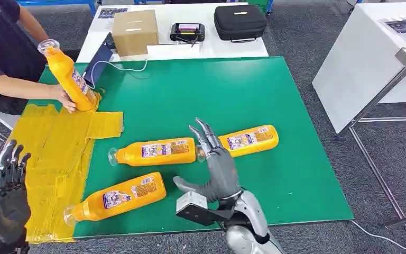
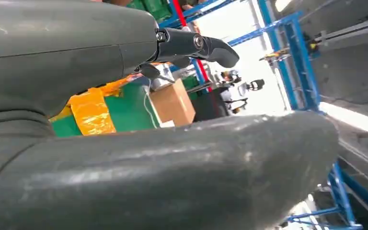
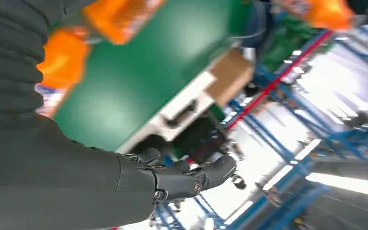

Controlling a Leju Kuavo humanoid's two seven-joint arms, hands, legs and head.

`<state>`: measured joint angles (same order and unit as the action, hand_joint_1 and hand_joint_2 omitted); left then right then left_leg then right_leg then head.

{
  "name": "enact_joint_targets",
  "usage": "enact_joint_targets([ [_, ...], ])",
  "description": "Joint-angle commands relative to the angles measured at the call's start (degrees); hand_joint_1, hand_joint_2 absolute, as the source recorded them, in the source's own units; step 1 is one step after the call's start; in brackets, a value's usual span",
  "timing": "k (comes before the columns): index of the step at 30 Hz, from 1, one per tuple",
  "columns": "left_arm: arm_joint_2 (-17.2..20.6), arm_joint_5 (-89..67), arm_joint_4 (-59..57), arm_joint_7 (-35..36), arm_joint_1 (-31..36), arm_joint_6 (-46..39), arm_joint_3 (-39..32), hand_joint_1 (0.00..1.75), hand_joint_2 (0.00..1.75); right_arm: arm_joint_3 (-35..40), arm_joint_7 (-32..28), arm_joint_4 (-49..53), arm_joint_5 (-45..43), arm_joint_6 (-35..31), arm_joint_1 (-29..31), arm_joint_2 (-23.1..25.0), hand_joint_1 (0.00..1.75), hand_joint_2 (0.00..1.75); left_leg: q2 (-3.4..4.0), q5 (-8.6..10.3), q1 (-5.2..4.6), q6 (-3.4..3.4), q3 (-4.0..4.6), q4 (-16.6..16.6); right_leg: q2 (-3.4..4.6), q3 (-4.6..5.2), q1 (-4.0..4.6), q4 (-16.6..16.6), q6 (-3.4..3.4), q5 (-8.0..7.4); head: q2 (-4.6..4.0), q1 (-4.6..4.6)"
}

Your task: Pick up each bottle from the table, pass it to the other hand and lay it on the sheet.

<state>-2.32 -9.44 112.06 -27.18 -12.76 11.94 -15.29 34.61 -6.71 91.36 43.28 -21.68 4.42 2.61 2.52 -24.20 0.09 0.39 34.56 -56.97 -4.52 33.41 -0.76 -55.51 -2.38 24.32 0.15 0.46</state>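
At the far edge of the green table (image 1: 275, 106) a white table (image 1: 190, 47) butts against it, carrying a cardboard box (image 1: 135, 32), a small black device with a lit screen (image 1: 187, 32) and a black zipped case (image 1: 240, 22); a white cable (image 1: 127, 67) trails from there onto the green top near a dark blue folder (image 1: 99, 61). A person's hand (image 1: 66, 98) at the far left corner grips an upright orange bottle (image 1: 70, 76), tilted, its base on the yellow sheet (image 1: 58, 148) that covers the left side of the table. Three more orange bottles lie on their sides: the middle bottle (image 1: 156, 151) and the right bottle (image 1: 246, 141) on the green near the centre, the near bottle (image 1: 119, 197) by the near edge with its cap end over the sheet. The right hand (image 1: 214, 161) is raised between the middle and right bottles, fingers spread apart, holding nothing. The left hand (image 1: 8, 193) is lifted over the near left corner, fingers loosely apart and empty. Grey carpet (image 1: 317, 32) surrounds the tables, and another white table (image 1: 370, 58) stands to the right. The wrist views show blue metal framing (image 2: 297, 52) and bright ceiling lights.
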Motion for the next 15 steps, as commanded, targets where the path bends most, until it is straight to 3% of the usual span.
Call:
enact_joint_targets([
  [1,1.0,-1.6,-4.6,3.5,6.5,-5.5,14.9,0.0,0.0,-8.7,-1.3,8.6,1.3,1.1,-10.4,-7.4,0.0,1.75,-0.69,0.02,0.02,0.03,-0.06,0.0,-0.25,-0.33,-0.04,0.1,-0.08,0.16,0.0,0.02],
  [4,1.6,-1.2,-4.4,3.4,6.0,-5.7,14.7,0.0,0.0,-8.4,-1.2,8.2,1.6,1.3,-9.9,-6.7,0.0,1.75,-0.33,-0.16,-0.06,0.03,-0.14,0.0,0.29,-0.95,-0.08,0.1,-0.07,0.07,0.0,0.0],
  [10,2.3,-0.2,-3.7,3.0,4.5,-6.0,13.8,0.0,0.0,-7.6,-1.2,6.9,2.7,1.1,-8.1,-5.3,0.0,1.75,-0.17,-0.11,-0.04,-0.01,-0.25,0.1,0.37,-0.93,-0.02,0.1,-0.02,0.06,0.0,-0.02],
  [12,2.9,2.1,-2.1,1.6,0.6,-6.7,8.6,0.0,0.0,-4.7,-3.4,3.1,-1.0,0.7,-3.3,-0.9,0.0,1.75,0.06,-0.13,-0.05,0.0,-0.22,0.0,0.56,-0.83,-0.02,0.0,-0.03,0.03,0.0,-0.02],
  [15,2.7,5.1,-3.5,-1.6,-0.9,-1.7,-3.4,0.0,0.0,1.0,-4.4,-9.5,-5.1,-3.0,9.3,6.8,0.0,1.75,0.8,-0.15,-0.05,-0.02,-0.15,0.1,1.08,-0.6,-0.03,-0.1,-0.03,-0.12,0.0,-0.02],
])
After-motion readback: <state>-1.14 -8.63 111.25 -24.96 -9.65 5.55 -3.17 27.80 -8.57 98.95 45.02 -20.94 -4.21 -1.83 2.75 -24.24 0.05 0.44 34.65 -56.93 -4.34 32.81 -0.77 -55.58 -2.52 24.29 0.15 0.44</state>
